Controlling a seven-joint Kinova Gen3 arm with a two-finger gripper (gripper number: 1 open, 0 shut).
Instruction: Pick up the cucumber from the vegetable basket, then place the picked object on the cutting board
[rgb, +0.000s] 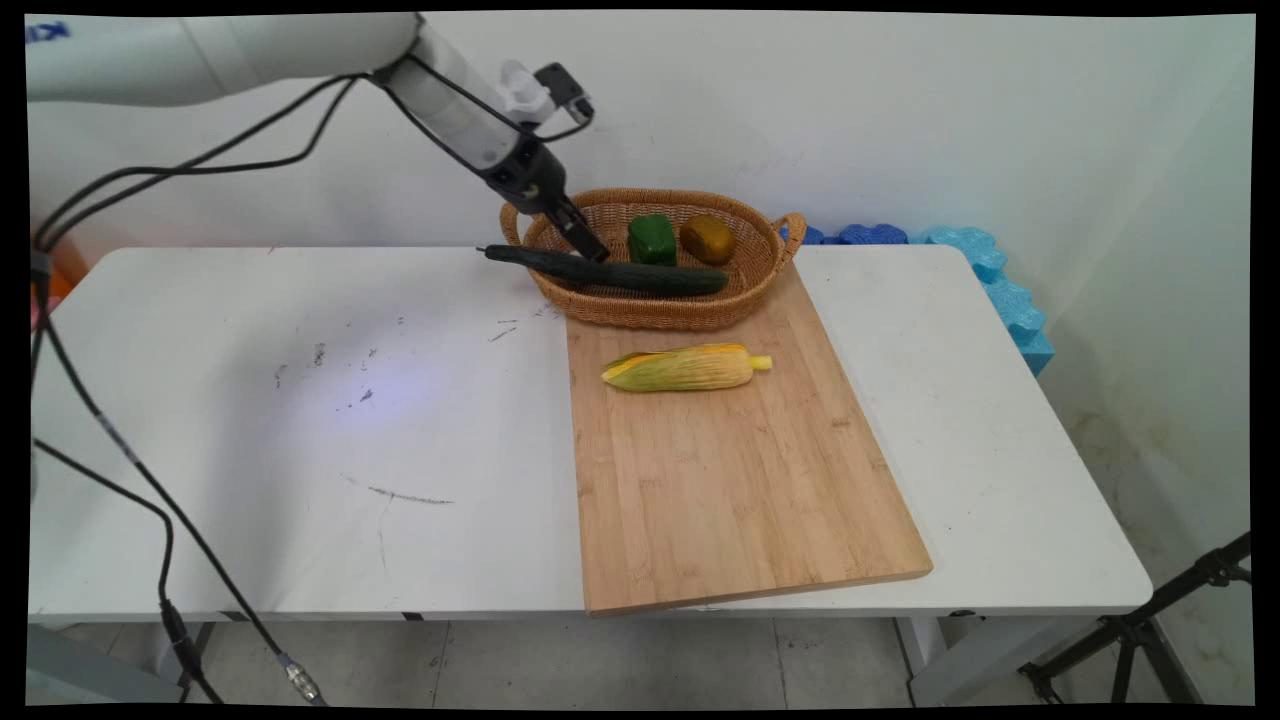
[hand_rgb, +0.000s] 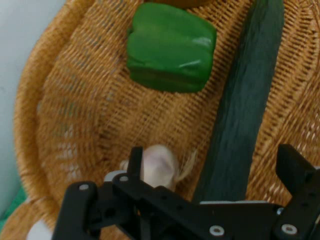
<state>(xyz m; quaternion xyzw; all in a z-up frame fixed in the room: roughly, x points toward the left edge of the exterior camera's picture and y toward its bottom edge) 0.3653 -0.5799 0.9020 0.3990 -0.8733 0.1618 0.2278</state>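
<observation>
basket: woven wicker, rough
cutting board: pale wood, matt
green pepper: glossy
cucumber: dull, matt
counter: smooth white, scuffed

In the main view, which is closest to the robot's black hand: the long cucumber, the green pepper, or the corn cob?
1. Long dark green cucumber, lying across the basket rim, right at the hand.
2. Blocky green pepper, inside the basket.
3. Yellow corn cob, on the board, farthest.
</observation>
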